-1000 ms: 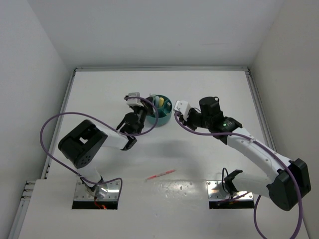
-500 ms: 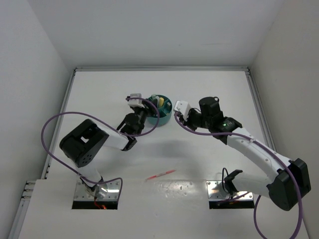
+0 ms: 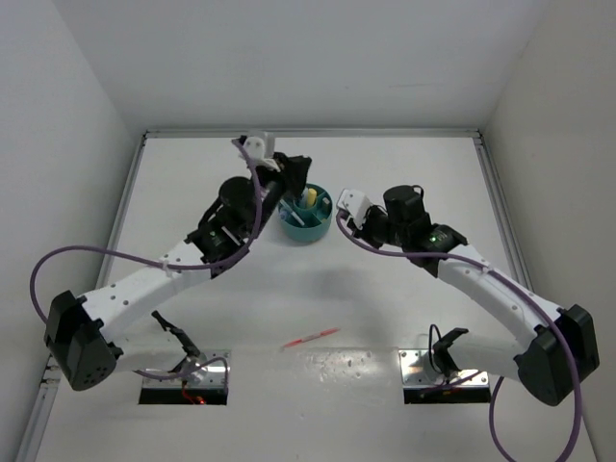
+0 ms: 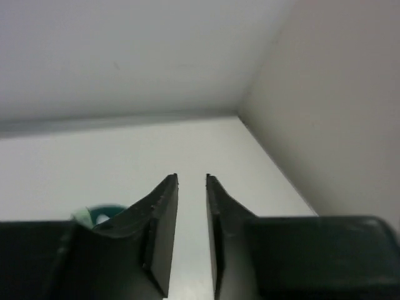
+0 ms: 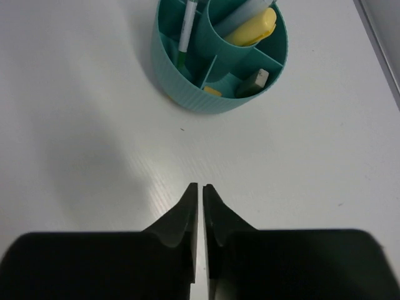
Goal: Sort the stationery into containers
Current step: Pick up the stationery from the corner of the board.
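The teal bowl (image 3: 314, 229) stands at the middle back of the table. In the right wrist view the bowl (image 5: 187, 87) holds a yellow marker (image 5: 253, 28) and a pale stick (image 5: 240, 14) in its central cup. A green pen (image 5: 185, 34), a beige eraser (image 5: 257, 77) and a small yellow piece (image 5: 211, 91) lie in its ring compartments. A pink-red pen (image 3: 310, 337) lies on the table near the front. My left gripper (image 3: 291, 188) is raised over the bowl's left rim, open by a narrow gap and empty (image 4: 192, 178). My right gripper (image 3: 348, 227) is just right of the bowl, shut and empty (image 5: 200, 185).
White walls enclose the table on the left, back and right. A back corner of the table (image 4: 237, 114) shows in the left wrist view. Purple cables (image 3: 91, 252) loop off both arms. The arm bases stand at the near edge.
My left arm has stretched out and lifted, and its gripper has moved from beside the bowl's left side to above its far left rim. The right arm has barely moved.
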Controlling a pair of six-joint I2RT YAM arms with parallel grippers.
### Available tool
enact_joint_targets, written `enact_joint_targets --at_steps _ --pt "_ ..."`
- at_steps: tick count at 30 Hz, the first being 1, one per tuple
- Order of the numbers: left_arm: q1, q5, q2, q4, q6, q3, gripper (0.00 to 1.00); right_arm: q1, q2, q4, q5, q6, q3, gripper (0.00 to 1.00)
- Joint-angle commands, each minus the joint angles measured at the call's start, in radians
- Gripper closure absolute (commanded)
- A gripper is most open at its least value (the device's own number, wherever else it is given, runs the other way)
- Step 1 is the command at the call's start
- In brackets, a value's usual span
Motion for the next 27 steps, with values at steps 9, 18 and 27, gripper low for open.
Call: enact_joint_targets --at_steps 9,18,27 --pt "0.027 0.645 0.158 -0.902 0.092 0.003 0.27 -0.005 -0.039 -0.072 -0.005 -0.054 0.074 0.61" --pt "-0.143 0.680 0.309 -0.911 0.227 -0.017 0.71 -0.005 -0.074 0.005 0.327 -0.062 0.029 0.50" --pt "-0.294 0.634 0.363 -0.882 0.255 -0.017 0.38 -0.014 -0.004 0.126 0.618 0.027 0.008 1.00"
